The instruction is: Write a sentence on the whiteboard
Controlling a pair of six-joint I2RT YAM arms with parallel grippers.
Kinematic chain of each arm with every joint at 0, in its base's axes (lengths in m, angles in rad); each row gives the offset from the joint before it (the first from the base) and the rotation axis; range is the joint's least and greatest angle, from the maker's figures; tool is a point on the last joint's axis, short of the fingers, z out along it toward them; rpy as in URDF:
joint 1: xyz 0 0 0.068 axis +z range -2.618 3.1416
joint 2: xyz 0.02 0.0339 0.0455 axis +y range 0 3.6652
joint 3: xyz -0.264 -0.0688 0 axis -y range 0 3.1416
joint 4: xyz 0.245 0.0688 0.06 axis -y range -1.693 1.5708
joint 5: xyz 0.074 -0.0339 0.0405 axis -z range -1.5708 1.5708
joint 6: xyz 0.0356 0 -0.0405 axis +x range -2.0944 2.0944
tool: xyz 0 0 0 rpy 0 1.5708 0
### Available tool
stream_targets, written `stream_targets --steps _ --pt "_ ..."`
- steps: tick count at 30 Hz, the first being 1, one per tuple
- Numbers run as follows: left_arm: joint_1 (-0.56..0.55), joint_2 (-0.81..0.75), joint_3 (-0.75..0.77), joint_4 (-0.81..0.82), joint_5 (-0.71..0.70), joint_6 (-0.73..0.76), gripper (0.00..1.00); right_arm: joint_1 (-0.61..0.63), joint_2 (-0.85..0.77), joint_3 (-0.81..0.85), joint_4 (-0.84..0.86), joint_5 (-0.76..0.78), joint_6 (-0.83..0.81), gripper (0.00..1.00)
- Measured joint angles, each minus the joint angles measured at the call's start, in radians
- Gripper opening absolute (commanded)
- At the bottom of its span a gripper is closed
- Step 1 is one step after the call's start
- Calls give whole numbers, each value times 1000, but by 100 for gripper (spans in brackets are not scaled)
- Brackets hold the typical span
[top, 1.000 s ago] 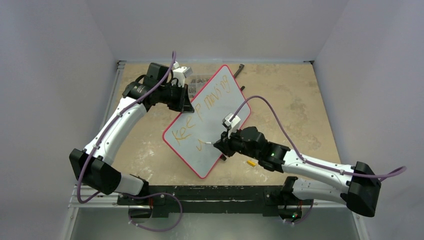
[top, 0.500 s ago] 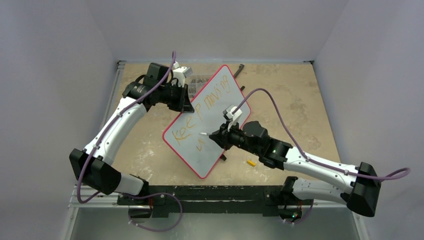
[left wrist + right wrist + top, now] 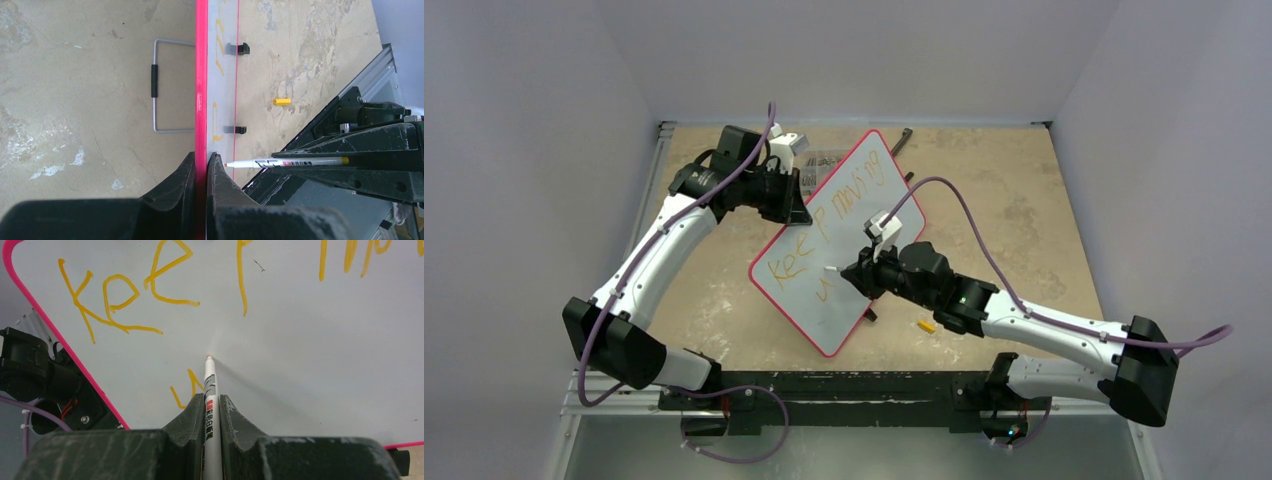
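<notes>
Because the board [image 3: 819, 315] looks light, stiff and slick, the left pincer [image 3: 201, 159] rightly clamps its frame [image 3: 201, 75] edge, while the right pincer [image 3: 211, 399] pinches the pen [image 3: 208, 385].

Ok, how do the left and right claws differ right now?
The left claw clamps the red edge of the whiteboard; the right claw grips the marker pen. Left sits edge-on to the board; right faces its written side. Both are shut.

Red-framed whiteboard [image 3: 849, 235] tilted; orange sentence [image 3: 792, 265] unfinished
</notes>
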Motion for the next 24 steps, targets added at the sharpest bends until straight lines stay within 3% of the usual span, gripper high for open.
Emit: stream_targets --steps 15,24 --pt "11 0 -2 1 -7 3 0 0 -39 -153 7 -6 56 0" --pt "11 0 -2 2 -3 0 0 0 -44 -137 -73 -6 86 0"
